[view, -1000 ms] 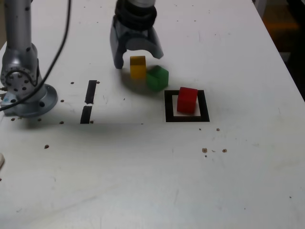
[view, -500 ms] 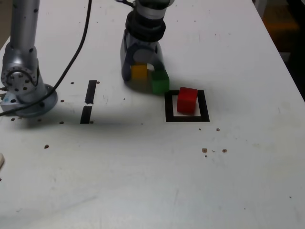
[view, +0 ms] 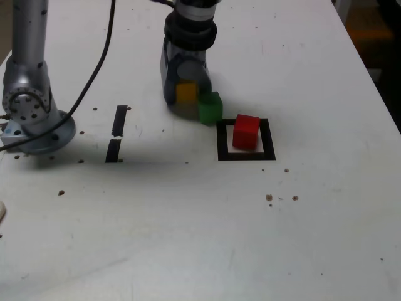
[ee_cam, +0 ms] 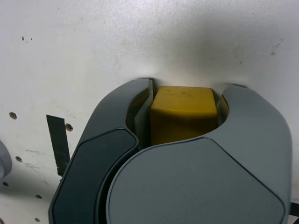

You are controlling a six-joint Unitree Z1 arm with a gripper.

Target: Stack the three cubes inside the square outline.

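Even, bright overhead lighting; soft shadows, moderate sharpness
Exterior view: the white surface (view: 207,238) is evenly lit, with a diffuse shadow beneath the arm. Wrist view: the claw (ee_cam: 184,100) body is near and soft-focused, shading the surface beyond it; mild glare upper right

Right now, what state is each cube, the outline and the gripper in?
gripper: down at the table, jaws closed on the yellow cube.
yellow cube: gripped between the jaws, outside the outline, nothing on top.
green cube: on the table right beside the yellow one, free, outside the outline.
red cube: standing inside the square outline, nothing stacked on it.
square outline: flat on the table, holding only the red cube.
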